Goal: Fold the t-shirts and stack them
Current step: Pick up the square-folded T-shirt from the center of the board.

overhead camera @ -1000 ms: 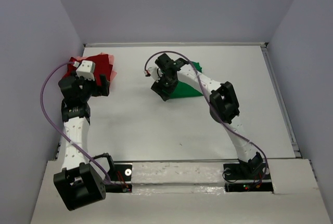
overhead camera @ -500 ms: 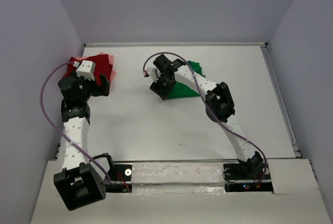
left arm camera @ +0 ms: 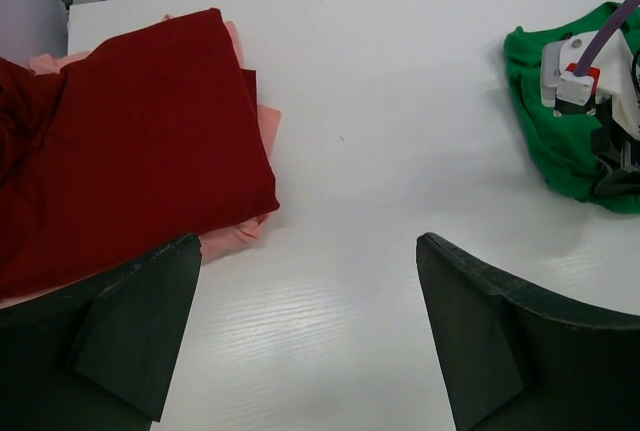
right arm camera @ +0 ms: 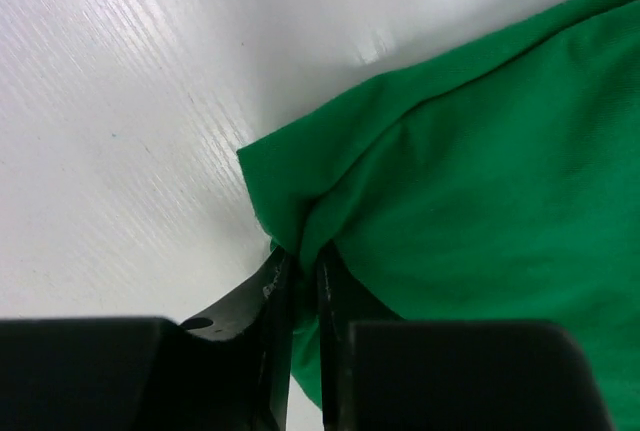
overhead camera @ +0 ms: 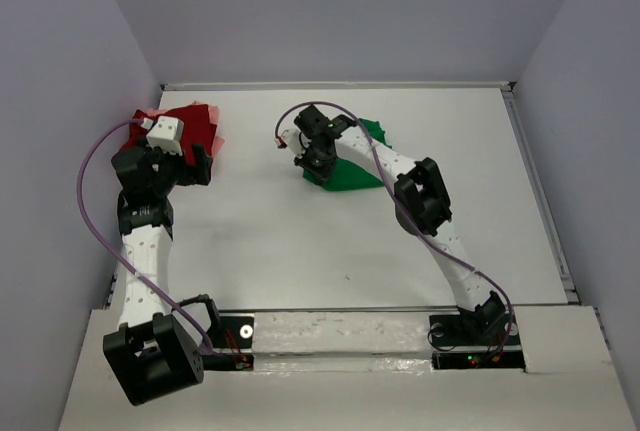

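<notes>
A folded green t-shirt point(overhead camera: 358, 169) point(right arm camera: 480, 151) point(left arm camera: 560, 141) lies on the white table right of centre. My right gripper point(overhead camera: 313, 164) point(right arm camera: 302, 256) is shut on the shirt's near-left corner, the cloth pinched between its narrow jaws. At the far left a folded dark red t-shirt point(overhead camera: 195, 126) point(left arm camera: 130, 141) rests on a pale pink t-shirt point(left arm camera: 262, 121), whose edges peek out beneath. My left gripper point(overhead camera: 175, 166) point(left arm camera: 305, 326) hangs open just in front of that stack, holding nothing.
The white table point(overhead camera: 300, 241) has a raised rim along the back point(overhead camera: 330, 84) and the right side point(overhead camera: 545, 201). Grey walls close in at the back, left and right. The arms' bases point(overhead camera: 470, 326) sit at the near edge.
My right gripper has closed from open onto the green t-shirt's corner. The left arm has not moved.
</notes>
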Robot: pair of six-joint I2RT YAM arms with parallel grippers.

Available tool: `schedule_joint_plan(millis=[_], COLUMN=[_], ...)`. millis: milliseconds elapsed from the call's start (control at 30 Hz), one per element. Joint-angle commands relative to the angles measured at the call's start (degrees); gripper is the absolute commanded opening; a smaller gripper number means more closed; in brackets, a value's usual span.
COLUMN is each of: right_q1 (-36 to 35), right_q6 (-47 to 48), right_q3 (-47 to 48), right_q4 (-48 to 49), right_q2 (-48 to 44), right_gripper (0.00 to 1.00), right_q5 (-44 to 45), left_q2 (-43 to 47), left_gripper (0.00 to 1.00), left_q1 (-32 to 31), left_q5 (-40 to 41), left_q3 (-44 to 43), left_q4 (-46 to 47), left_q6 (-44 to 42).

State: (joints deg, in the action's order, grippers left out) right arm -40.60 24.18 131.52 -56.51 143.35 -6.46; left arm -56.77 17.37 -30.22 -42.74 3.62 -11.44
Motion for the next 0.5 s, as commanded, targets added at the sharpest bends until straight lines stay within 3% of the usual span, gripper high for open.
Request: schedule_joint_plan(millis=[0, 100, 233, 467], right_q1=[-0.8, -0.8, -0.8, -0.8], right_q6=[-0.3, 0.0, -0.5, -0.5], right_q3=[-5.1, -8.2, -12.3, -14.1], right_q4=[1.0, 2.3, 3.2, 3.9], right_q2=[-0.7, -3.2, -6.5, -13.1], right_gripper=[0.1, 0.0, 0.0, 0.0], right_q5=[1.9, 3.1, 4.0, 6.2], left_q2=[0.9, -0.3, -5.4, -19.2], left_gripper=[0.99, 0.99, 0.98, 0.75], left_q1=[0.2, 0.2, 0.1, -1.9], left_q5=[-2.5, -4.3, -11.2, -17.6], left_q3=[0.5, 0.6, 0.3, -0.8], left_q4=[2.3, 2.2, 2.2, 2.4], left_q6=[0.7, 2.2, 6.2, 12.9])
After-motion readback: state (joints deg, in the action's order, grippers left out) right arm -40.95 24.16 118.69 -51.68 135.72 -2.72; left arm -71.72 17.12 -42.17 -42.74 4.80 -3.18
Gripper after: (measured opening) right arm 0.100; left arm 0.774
